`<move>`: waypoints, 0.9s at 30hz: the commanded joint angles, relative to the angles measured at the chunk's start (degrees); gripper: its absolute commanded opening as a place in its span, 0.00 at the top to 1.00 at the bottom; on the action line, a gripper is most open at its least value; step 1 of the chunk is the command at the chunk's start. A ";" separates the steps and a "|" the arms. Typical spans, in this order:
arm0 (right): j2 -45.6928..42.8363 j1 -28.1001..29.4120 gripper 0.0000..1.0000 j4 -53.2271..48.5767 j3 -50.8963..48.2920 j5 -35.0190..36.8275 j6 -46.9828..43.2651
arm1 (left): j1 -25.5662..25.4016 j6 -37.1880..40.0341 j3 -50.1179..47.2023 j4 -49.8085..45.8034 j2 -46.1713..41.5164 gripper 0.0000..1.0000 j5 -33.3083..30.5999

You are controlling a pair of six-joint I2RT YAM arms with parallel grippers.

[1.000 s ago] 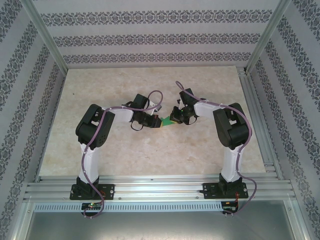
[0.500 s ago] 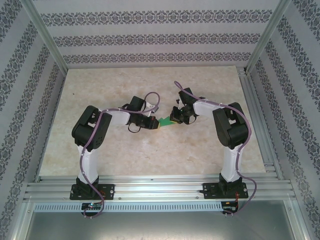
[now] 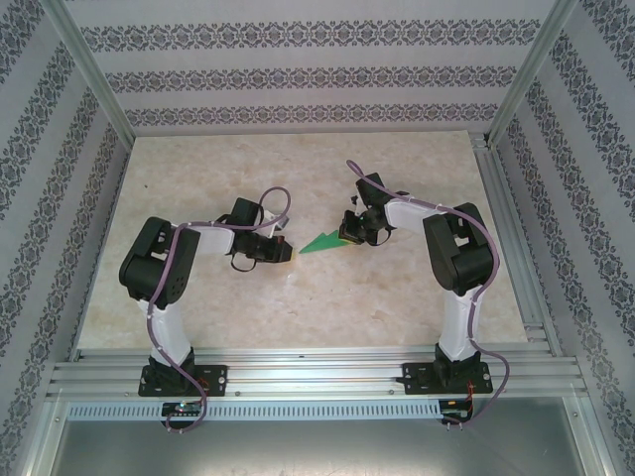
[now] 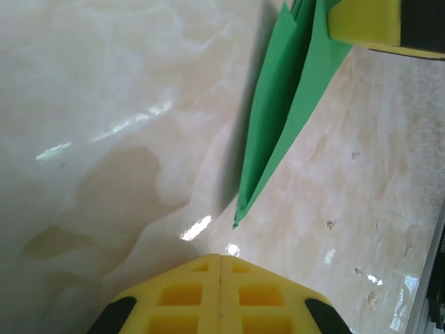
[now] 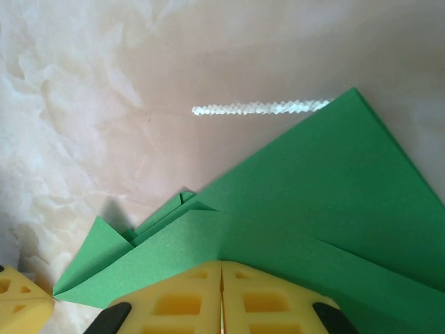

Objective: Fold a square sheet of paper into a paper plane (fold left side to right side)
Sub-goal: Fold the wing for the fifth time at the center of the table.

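The paper plane (image 3: 322,243) is a bright green, narrow dart near the middle of the table, its point toward the left. My right gripper (image 3: 347,236) is shut on its wide right end; in the right wrist view the layered green folds (image 5: 313,202) spread out from the closed yellow fingertips (image 5: 222,264). My left gripper (image 3: 284,252) is shut and empty, a short way left of the point. In the left wrist view the dart (image 4: 285,104) points at my closed yellow fingers (image 4: 220,259), apart from them, with a right finger (image 4: 365,24) on its far end.
The pale marbled tabletop (image 3: 298,169) spreads all round the arms. Aluminium rails run along the right side (image 3: 506,228) and the near edge (image 3: 317,372). Patterned walls close in the back and both sides.
My left arm has drawn back to the left, off the paper, leaving the dart's point uncovered. The right gripper and the paper have stayed where they were.
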 commanded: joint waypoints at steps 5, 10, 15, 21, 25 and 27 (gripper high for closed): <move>2.01 -0.93 0.92 -4.04 -1.07 6.76 -1.07 | -0.02 -2.62 4.86 -6.82 -3.68 1.00 -0.24; 1.87 -0.82 0.92 -3.89 -1.39 6.64 -1.01 | -5.21 -2.74 15.47 -8.96 2.22 1.00 0.02; 1.70 -0.84 0.91 -3.68 -1.59 6.38 -0.97 | -7.81 -2.88 20.14 -8.97 7.92 1.00 -0.07; 0.94 -0.76 0.91 -3.16 -1.37 5.60 -0.75 | -7.84 -2.40 19.78 -8.70 12.49 1.00 -1.44; -1.39 -0.71 0.90 -2.39 -0.41 3.80 -0.53 | -7.82 -1.26 19.27 -10.29 14.13 1.00 -3.56; -3.78 -0.76 0.90 -2.60 0.22 3.59 -0.37 | -7.83 -0.88 18.52 -10.44 14.47 1.00 -4.41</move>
